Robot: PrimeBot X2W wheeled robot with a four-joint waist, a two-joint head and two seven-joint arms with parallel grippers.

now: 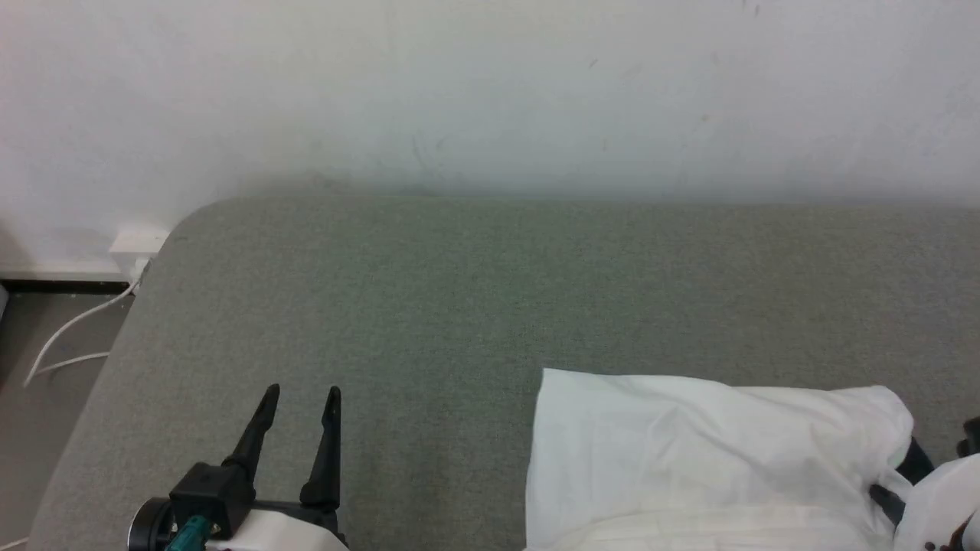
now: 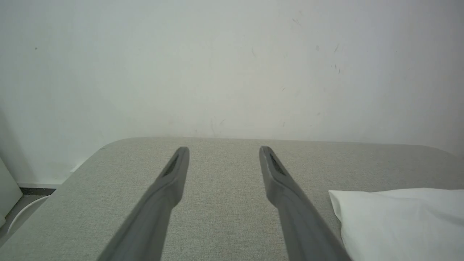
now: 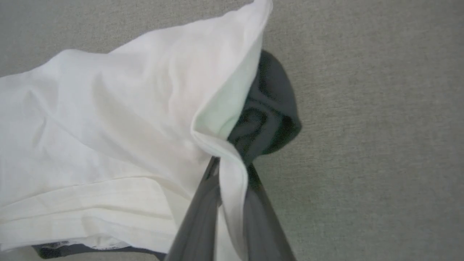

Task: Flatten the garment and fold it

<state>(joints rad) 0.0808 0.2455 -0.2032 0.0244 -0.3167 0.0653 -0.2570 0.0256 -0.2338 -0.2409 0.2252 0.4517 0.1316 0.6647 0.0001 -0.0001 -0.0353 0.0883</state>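
Two grippers, two states: my left gripper holds its jaws wide apart and empty above the near-left of the grey desk. My right gripper has its jaws clamped on a white fold of the garment, which lies bunched at the near right with a black sleeve showing beneath it.

Before me a grey-green fabric worktop runs to a white wall. Beyond its rounded far left corner I see a white socket box at the wall's foot and a white cable over the floor.
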